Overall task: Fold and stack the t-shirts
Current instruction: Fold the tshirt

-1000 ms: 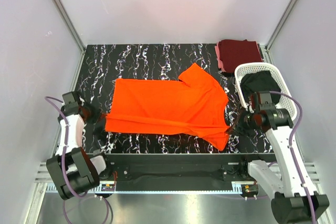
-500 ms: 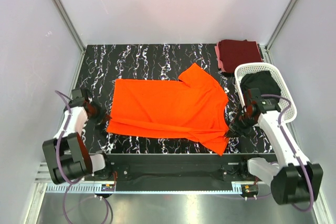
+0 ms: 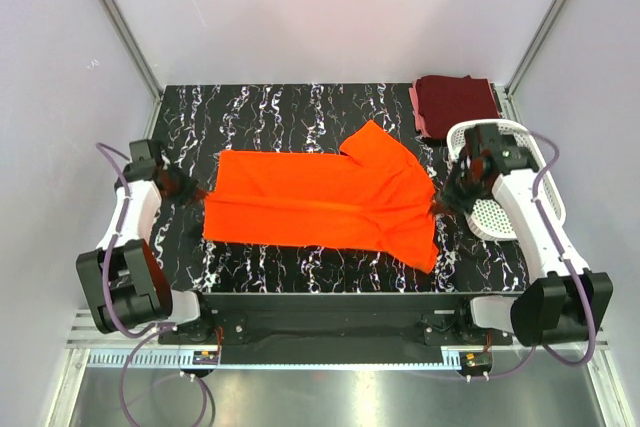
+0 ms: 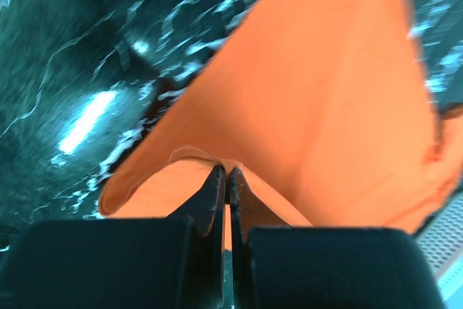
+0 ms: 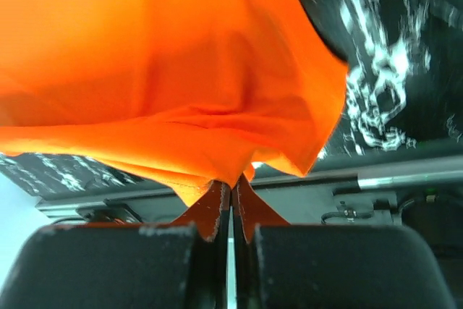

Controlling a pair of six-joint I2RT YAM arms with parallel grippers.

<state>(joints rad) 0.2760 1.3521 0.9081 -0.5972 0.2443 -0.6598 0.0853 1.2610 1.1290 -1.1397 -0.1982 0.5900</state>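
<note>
- Top view: the orange t-shirt (image 3: 320, 212) is seen spread across the middle of the worktop (image 3: 270, 112), pinched at its left end by the left tool (image 3: 197, 194) and at its right end by the right tool (image 3: 440, 205). A maroon t-shirt (image 3: 455, 102) lies folded at the far right corner, and a white basket (image 3: 497, 224) stands at the right edge, partly under the right arm. That basket could be knocked if the right arm swings outward. The fold could also come out skewed if one end is carried farther than the other.
- Left wrist view: the left tool (image 4: 226, 175) is shown closed, its fingertips nipped on a small ridge of the orange t-shirt (image 4: 318, 106) above the dark worktop (image 4: 72, 48). Very little cloth is caught between the tips, so it may slip free under a hard pull.
- Right wrist view: the right tool (image 5: 231, 189) is likewise closed on a hanging point of the orange t-shirt (image 5: 166, 70), with the cloth lifted off the worktop (image 5: 391, 48) near its near edge. Loose layers sag beside the grip and could crease or fold under if laid down as they hang.
</note>
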